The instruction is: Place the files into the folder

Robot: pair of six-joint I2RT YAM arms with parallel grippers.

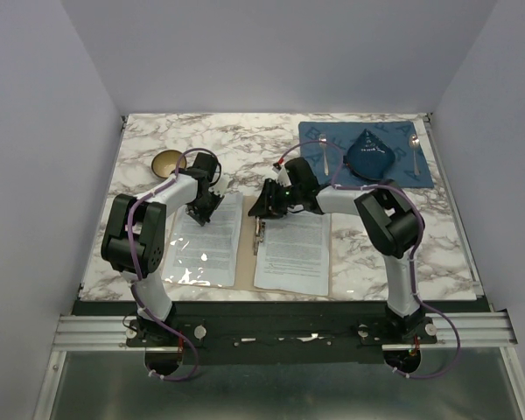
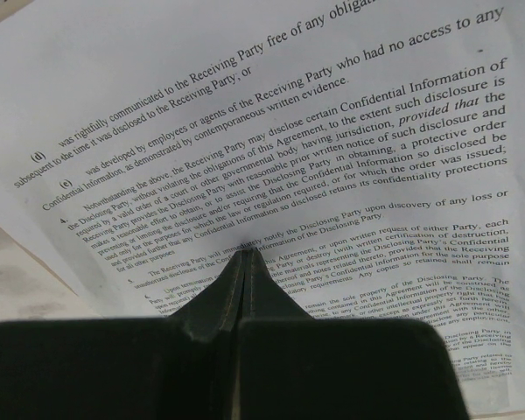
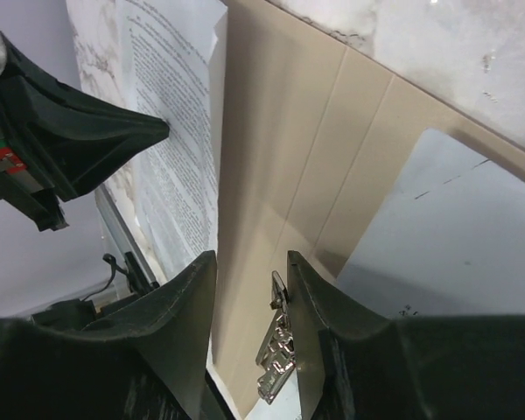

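Files (image 1: 293,254) on the folder (image 1: 248,262)

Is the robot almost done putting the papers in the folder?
About halfway, it seems. Done: the folder lies open, with the left sheet and the right sheet lying on its two leaves. In hand: the left gripper, shut, presses its tip on the left sheet, while the right gripper stands open around the metal clip at the spine. Left: probably fastening the sheets, then closing the folder.

I see white paper files (image 2: 332,131), a smooth tan card folder (image 3: 280,175), its shiny metal clip (image 3: 276,350) and a glossy marbled table (image 1: 245,140).
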